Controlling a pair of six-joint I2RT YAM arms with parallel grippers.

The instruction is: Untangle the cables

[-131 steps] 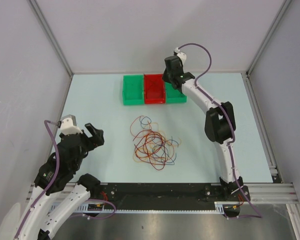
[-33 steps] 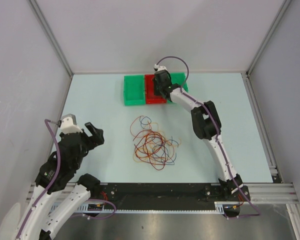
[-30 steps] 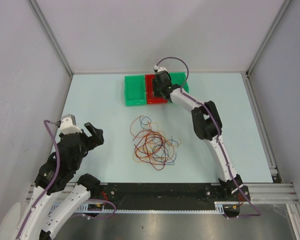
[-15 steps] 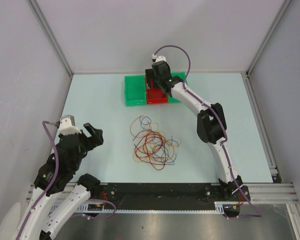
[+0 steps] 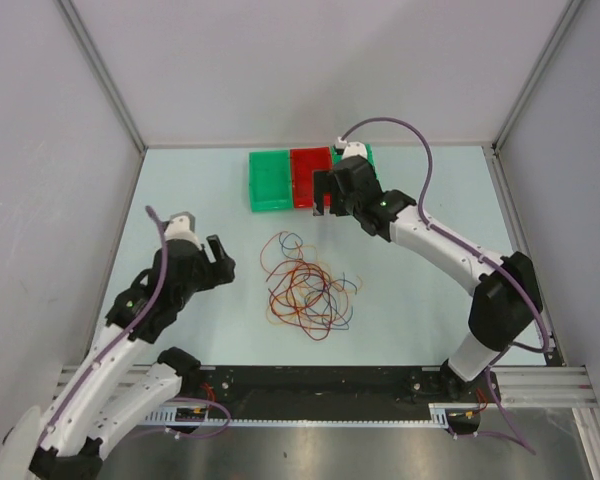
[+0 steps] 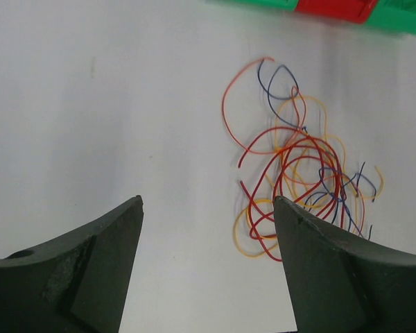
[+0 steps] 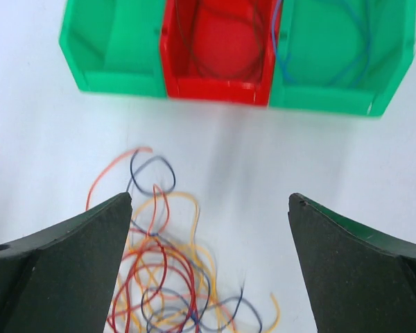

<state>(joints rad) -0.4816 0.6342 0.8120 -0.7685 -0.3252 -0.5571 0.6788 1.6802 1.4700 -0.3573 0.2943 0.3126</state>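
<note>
Many cables [image 5: 305, 285] lie knotted mid-frame — the left gripper [image 6: 208, 208] or right gripper [image 7: 211, 201], both gaping empty, could pinch several loops together and drag the whole heap.

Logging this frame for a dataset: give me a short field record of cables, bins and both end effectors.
cables: one multicoloured tangled pile on the table
red bin: thin dark loop inside
right green bin: blue wire inside
left green bin: no wire visible
left end effector: open, empty, left of the pile
right end effector: open, empty, just in front of the red bin
</note>
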